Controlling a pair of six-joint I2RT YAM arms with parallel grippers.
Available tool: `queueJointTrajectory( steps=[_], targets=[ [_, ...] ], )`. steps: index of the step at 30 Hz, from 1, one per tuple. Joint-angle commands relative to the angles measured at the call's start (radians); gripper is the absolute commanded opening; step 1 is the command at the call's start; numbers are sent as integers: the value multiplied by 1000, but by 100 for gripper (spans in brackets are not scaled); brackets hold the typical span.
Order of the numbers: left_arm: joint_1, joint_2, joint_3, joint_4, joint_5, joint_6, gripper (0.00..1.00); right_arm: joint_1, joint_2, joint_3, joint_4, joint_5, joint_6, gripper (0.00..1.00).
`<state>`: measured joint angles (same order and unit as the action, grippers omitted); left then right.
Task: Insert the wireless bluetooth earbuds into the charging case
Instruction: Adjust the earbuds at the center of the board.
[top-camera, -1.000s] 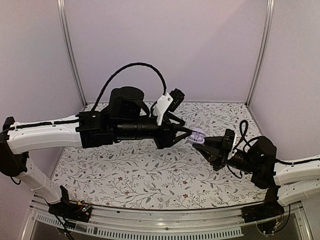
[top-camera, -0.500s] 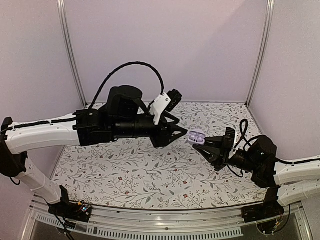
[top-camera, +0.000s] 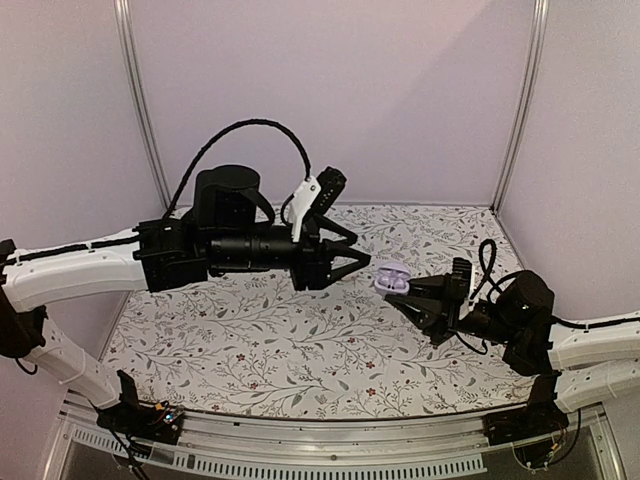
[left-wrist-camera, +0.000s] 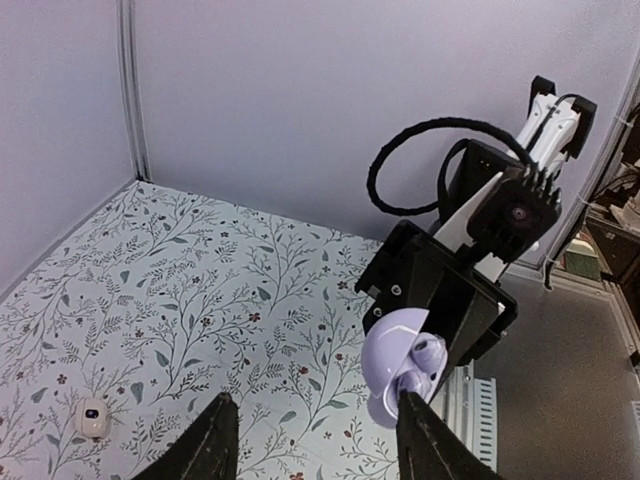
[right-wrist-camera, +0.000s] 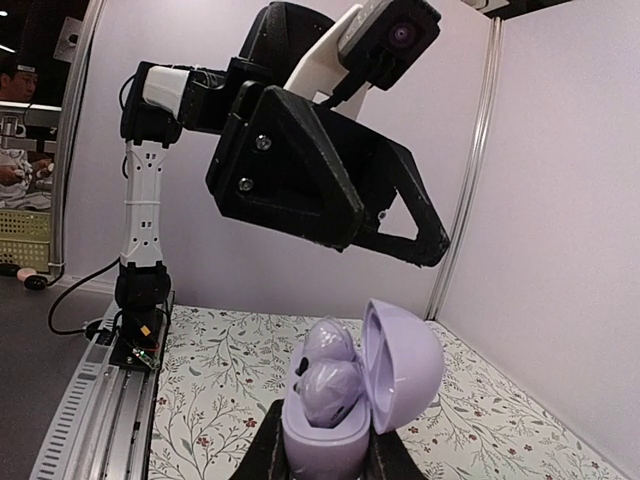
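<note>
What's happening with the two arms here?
The right gripper is shut on the purple charging case, which stands open, held up above the table. Two earbuds sit in its wells. The left gripper hangs open and empty, facing the case with a gap between them. A small white object lies on the table, untouched.

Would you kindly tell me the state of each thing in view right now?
charging case: lid open, held in the air
earbuds: both seated in the charging case
right gripper: shut on the charging case
left gripper: open, empty
white case: lying on the table, untouched
</note>
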<state>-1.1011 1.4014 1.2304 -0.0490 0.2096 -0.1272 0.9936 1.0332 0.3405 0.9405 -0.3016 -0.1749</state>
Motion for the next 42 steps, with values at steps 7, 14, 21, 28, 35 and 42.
queueJointTrajectory(
  steps=[7,14,21,28,35,42],
  targets=[
    [1,50,40,32,105,-25,53,-5,-2,35,-17,-16,7,0],
    [-7,71,47,33,141,-22,53,-6,11,41,-17,-18,3,0],
    [-9,85,55,69,151,-36,53,-7,24,50,-22,-27,-1,0],
    [-11,101,54,81,158,-41,53,-6,30,53,-22,-29,-5,0],
    [-13,120,49,59,149,-31,53,-6,28,59,-22,-36,-5,0],
    [-13,133,32,52,140,-28,52,-7,7,54,-22,-31,-5,0]
  ],
)
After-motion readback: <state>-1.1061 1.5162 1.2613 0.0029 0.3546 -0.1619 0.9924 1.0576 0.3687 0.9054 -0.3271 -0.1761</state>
